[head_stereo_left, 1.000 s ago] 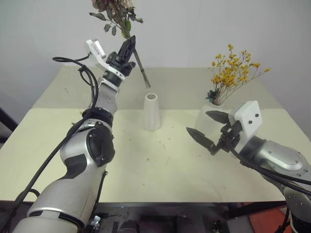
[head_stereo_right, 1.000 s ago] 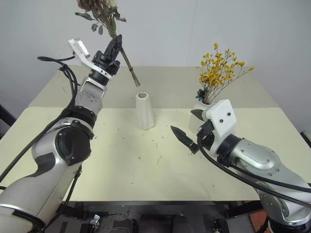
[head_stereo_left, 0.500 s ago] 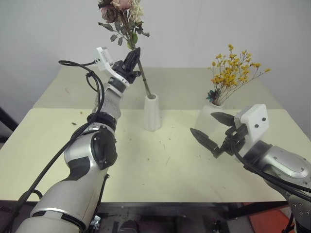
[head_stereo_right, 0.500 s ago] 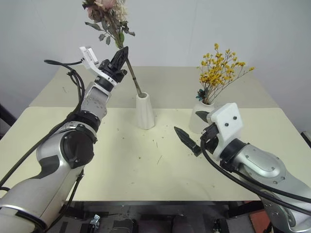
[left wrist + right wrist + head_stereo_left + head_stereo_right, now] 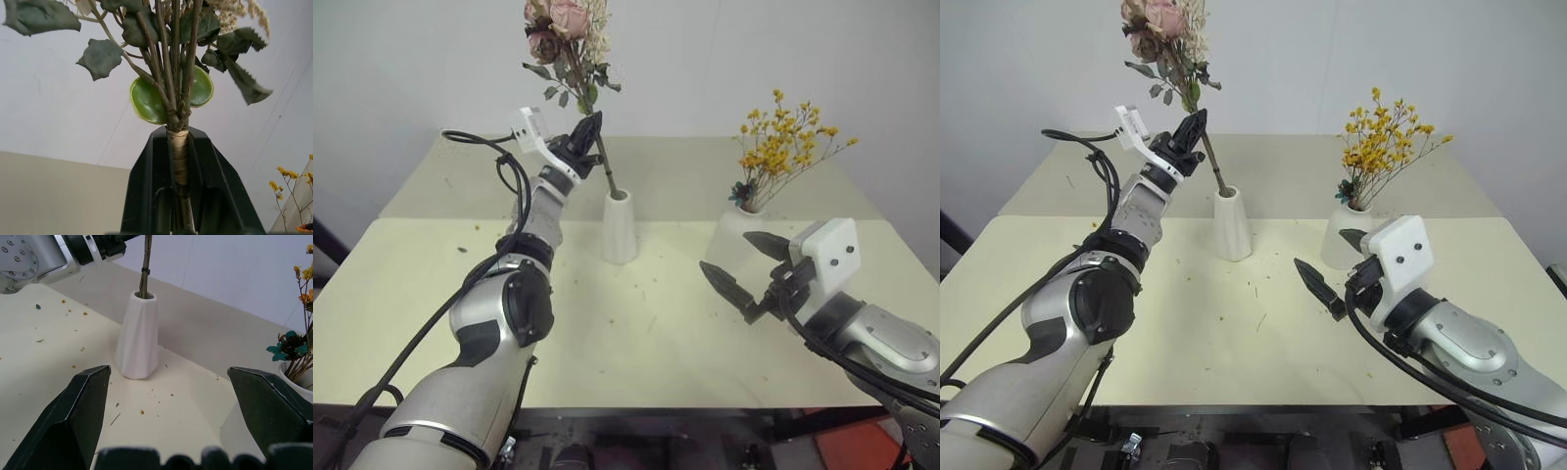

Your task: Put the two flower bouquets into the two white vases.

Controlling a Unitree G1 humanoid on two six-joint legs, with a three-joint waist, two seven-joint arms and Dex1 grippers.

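One rose bouquet point(image 5: 566, 39) clamped in left gripper point(image 5: 588, 131), stems inside tall vase point(image 5: 619, 226); right gripper point(image 5: 736, 262) spread, empty.

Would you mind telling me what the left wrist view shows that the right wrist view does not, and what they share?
The left wrist view alone shows the left gripper shut on the taped stems of the dusty pink rose bouquet, with its green leaves. The right wrist view alone shows the tall slim white cone vase with stem ends in its mouth, and the open right gripper. Both catch the yellow-orange dried bunch.
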